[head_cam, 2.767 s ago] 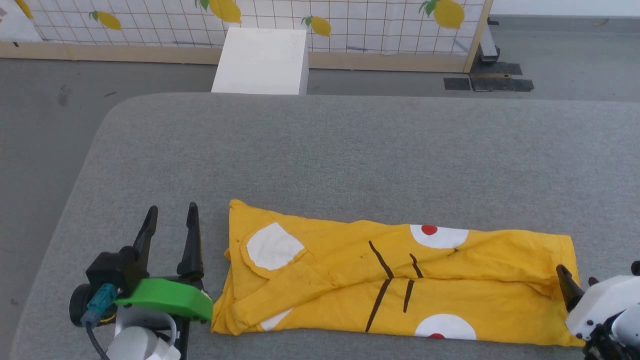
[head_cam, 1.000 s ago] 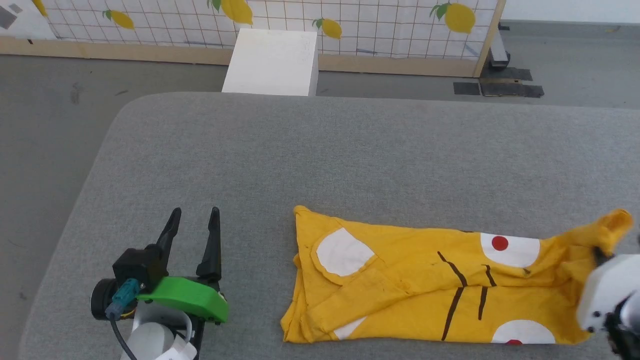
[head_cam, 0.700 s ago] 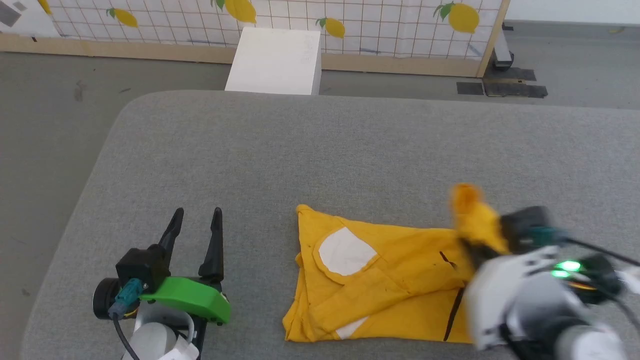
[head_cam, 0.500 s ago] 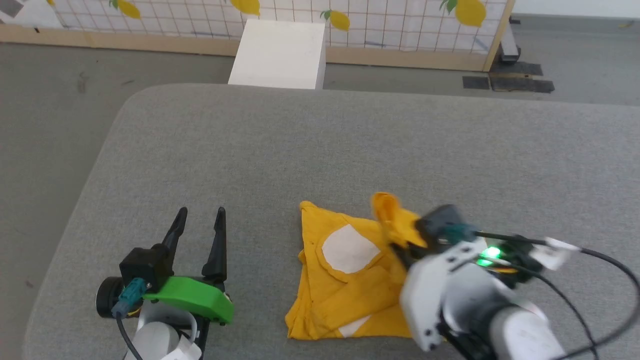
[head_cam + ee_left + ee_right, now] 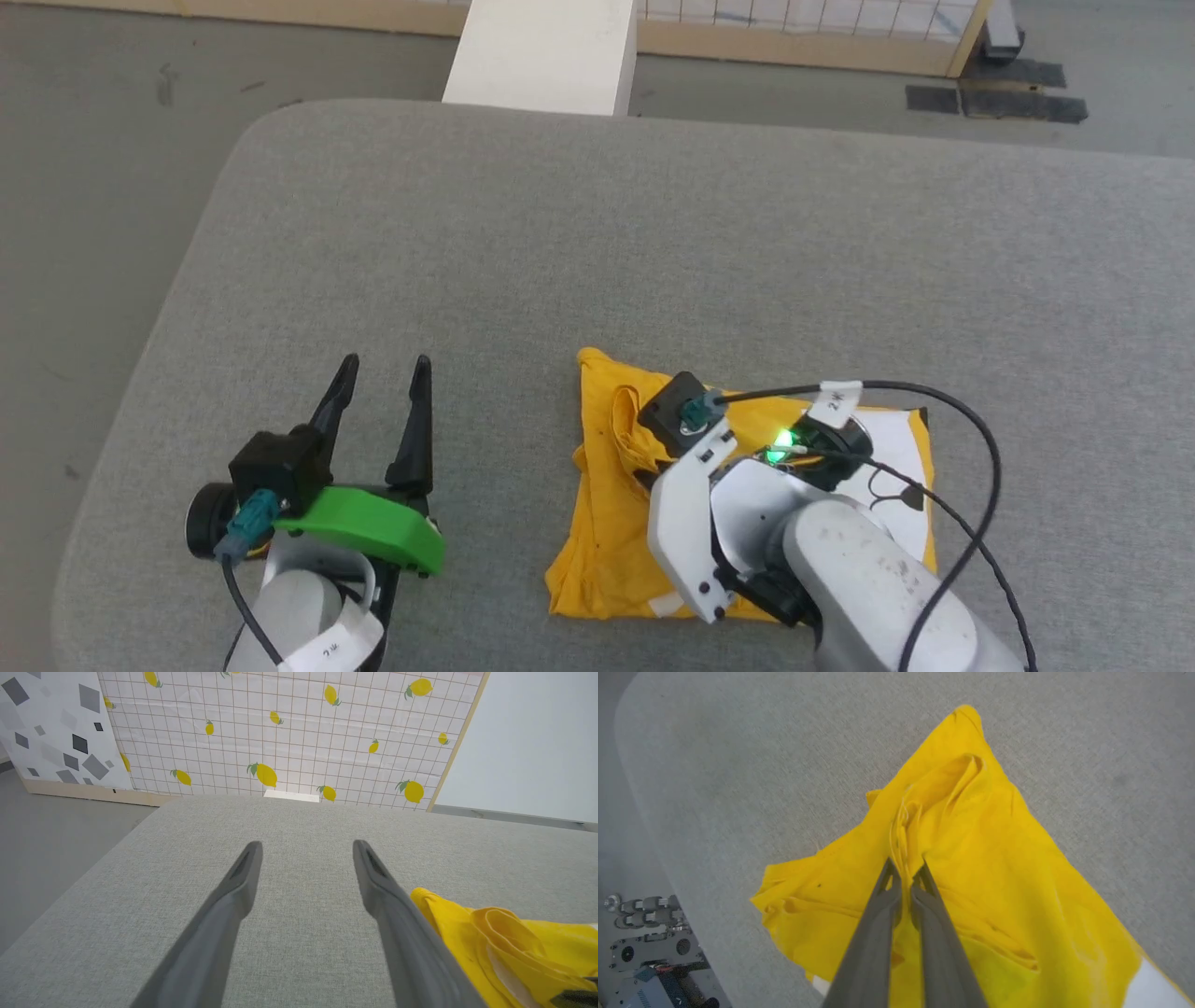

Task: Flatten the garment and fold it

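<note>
Table [image 5: 653, 243] edge: rounded corner at the upper left of the head view, left edge running down to the lower left, grey floor [image 5: 84, 187] beyond. White box [image 5: 541, 47] sits past the far edge at top centre. Bare table fills the upper half and right side, so there is lots of free room there.

Garment [image 5: 597, 523] lies at lower centre of the head view, a compact yellow bundle with a white patch [image 5: 896, 448] at its right edge. The right arm [image 5: 840, 560] lies over it.

Right gripper [image 5: 906, 863]: fingers clenched, pinching a raised ridge of the garment [image 5: 971, 826] at their tips.

Left gripper [image 5: 386, 364]: fingers spread wide, nothing between them, over bare table to the left of the garment and apart from it.

The left wrist view adds the gripper [image 5: 307, 844] aimed at a lemon-print panel [image 5: 289, 732], with the garment [image 5: 504, 938] at lower right just beside one finger. The right wrist view shows the pinch, which the arm hides in the head view, plus the robot base [image 5: 649, 947] at lower left.
</note>
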Robot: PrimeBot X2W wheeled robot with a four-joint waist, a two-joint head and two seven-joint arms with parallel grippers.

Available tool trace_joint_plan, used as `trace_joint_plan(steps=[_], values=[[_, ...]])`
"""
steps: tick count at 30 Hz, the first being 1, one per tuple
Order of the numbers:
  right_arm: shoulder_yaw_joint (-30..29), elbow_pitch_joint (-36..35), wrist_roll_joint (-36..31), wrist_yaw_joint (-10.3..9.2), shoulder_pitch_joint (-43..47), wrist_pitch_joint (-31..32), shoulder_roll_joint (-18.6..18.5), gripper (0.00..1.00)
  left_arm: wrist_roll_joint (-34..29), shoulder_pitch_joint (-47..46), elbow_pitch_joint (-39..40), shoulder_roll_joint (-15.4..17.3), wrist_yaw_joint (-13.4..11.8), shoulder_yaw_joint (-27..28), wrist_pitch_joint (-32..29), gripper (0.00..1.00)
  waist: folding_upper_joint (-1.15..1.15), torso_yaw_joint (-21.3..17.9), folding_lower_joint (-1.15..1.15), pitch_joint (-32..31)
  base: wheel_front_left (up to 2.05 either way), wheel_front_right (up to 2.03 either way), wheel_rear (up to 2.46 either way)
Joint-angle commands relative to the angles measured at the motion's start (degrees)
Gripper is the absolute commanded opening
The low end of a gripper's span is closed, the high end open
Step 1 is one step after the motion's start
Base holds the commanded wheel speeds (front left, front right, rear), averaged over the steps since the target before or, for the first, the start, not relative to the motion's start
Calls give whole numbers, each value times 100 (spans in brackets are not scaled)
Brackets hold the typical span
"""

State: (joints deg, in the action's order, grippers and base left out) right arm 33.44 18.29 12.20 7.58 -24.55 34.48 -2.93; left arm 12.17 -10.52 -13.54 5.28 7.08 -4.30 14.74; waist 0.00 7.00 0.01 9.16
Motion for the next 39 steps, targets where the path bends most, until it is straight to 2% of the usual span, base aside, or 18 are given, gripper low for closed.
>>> trace_joint_plan(steps=[1,3,4,5,6,8,12,16,20,24,31,34,39], values=[[79,173,86,-9,-164,-94,4,0,23,-127,-6,-17,40,-3,26,100,0,52,-1,65,0,0,0],[196,401,233,-9,-276,-131,4,0,23,-149,-17,-21,40,-13,26,100,0,70,-1,73,0,0,0],[242,478,283,-9,-317,-146,4,21,23,-155,-22,-23,40,-18,26,100,0,76,-1,76,0,0,0],[276,531,412,-9,-336,-166,4,68,23,-162,-29,-26,40,-20,26,100,0,82,-1,75,0,0,0],[281,546,533,-9,-341,-191,4,100,23,-164,-37,-28,40,-17,26,100,0,81,-1,69,0,0,0],[307,524,774,-9,-358,-283,4,100,23,-156,-51,-29,40,-3,26,100,0,62,-1,41,0,0,0],[127,117,1292,-9,-334,-905,5,100,19,-72,-67,-32,40,48,26,100,0,-23,-1,-86,0,0,0],[-380,-467,1626,-9,-160,-1727,5,100,13,31,-36,-38,40,108,26,100,0,-166,-1,-252,0,0,0],[-1161,-1002,1376,-9,182,-2448,5,100,11,137,0,-50,40,151,26,100,0,-320,-1,-407,0,0,0],[-2034,-1394,1167,-9,728,-2844,5,100,16,197,43,-72,40,175,26,100,0,-452,-1,-500,0,0,0],[-3148,-1496,1076,-9,1525,-3022,5,100,-10,226,122,-99,40,206,26,100,0,-580,-1,-547,0,0,0],[-3492,-1300,1466,-9,1763,-2960,5,100,-20,236,148,-106,40,220,26,100,0,-594,-1,-558,0,0,0],[-3863,-463,3406,-9,1950,-2348,5,100,-31,257,160,-115,40,175,26,100,0,-556,-1,-585,0,0,0]])
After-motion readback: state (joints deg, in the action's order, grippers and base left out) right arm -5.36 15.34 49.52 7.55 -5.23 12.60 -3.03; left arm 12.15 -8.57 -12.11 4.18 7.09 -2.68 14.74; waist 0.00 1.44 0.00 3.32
